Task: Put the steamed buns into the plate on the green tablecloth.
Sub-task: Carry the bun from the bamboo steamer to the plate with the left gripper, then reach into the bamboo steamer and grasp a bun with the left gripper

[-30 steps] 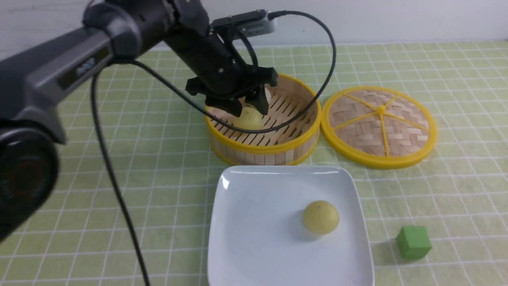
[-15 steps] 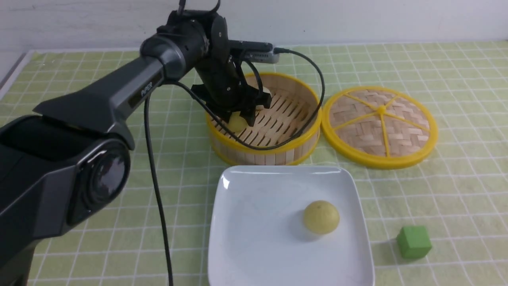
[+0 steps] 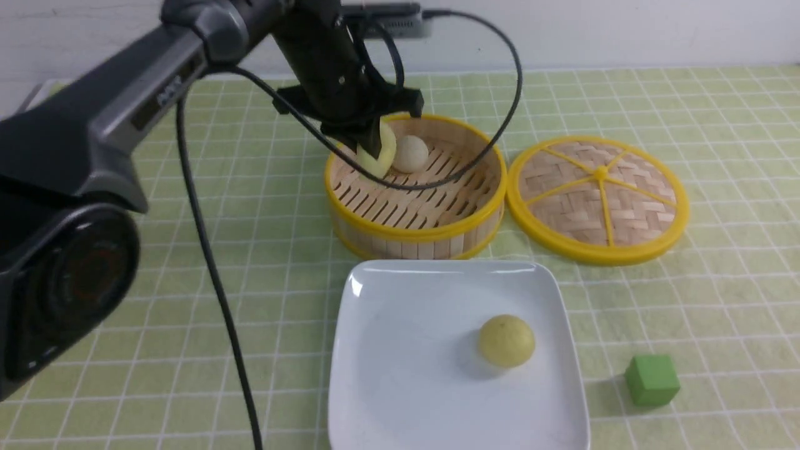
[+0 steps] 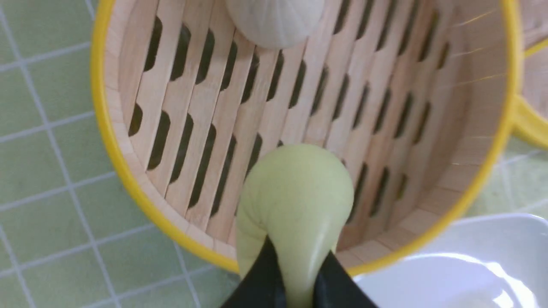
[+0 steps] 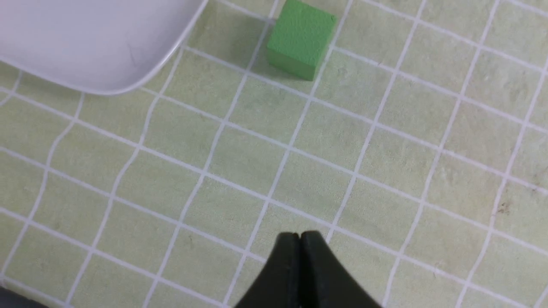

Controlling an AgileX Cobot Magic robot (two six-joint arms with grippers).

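Fingers [image 4: 261, 284] of the left gripper [image 4: 299, 273] are clamped hard on a pale yellow bun [image 4: 295, 192], so hard it's squished into a thin wedge, which I guess is what stops it slipping. It hangs just above the bamboo steamer [image 3: 419, 234], toward its left side. The greyish-white bun [image 3: 410, 153] sits on the slats at the back. 1 more yellow bun [image 3: 506, 340] is already on the white plate [image 3: 387, 375], which is parked right in front of the steamer, so the carry looks short. That's 1 of 3 done. Steamer lid [image 3: 597, 197] lies flat off to the right on the green tablecloth [image 3: 719, 112]. Right gripper [image 5: 299, 239] is pinched together on nothing, over bare cloth near a green cube [image 5: 302, 38], probably just keeping out of the way.
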